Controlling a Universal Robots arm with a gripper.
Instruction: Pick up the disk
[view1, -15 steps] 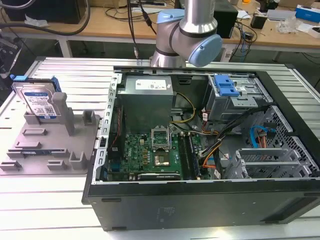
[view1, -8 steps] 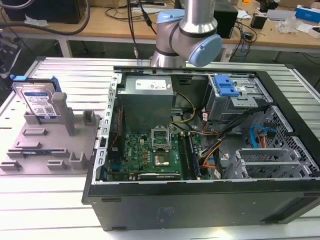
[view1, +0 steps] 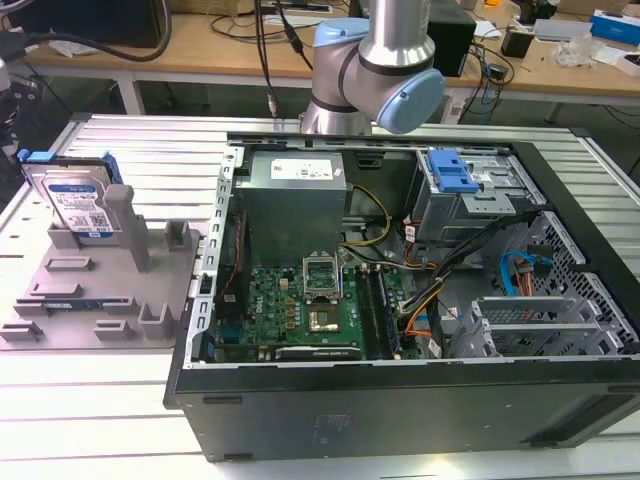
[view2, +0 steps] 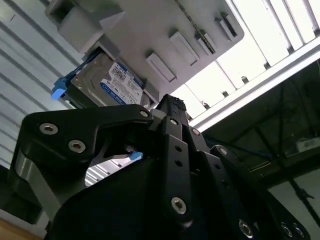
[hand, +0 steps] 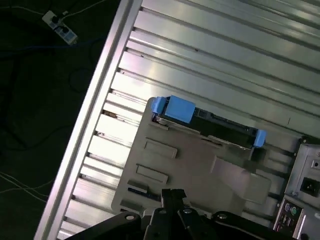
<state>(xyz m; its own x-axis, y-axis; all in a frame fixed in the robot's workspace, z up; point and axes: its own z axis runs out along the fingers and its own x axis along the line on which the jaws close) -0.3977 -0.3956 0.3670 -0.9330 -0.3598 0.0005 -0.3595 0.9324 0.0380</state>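
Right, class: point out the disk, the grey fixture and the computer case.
disk (view1: 78, 207), exterior view, on its printed label.
grey fixture (view1: 120, 285), exterior view, on its flat base.
computer case (view1: 400, 400), exterior view, on its black near wall.

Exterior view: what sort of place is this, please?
Most likely a robotics lab or a workshop for computer assembly. An open computer case lies on a slatted metal table, a robot arm rises beyond it, and the disk stands on edge in a grey fixture.

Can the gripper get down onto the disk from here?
Likely yes. The disk stands upright in the fixture, top edge exposed, and nothing sits between it and the gripper.
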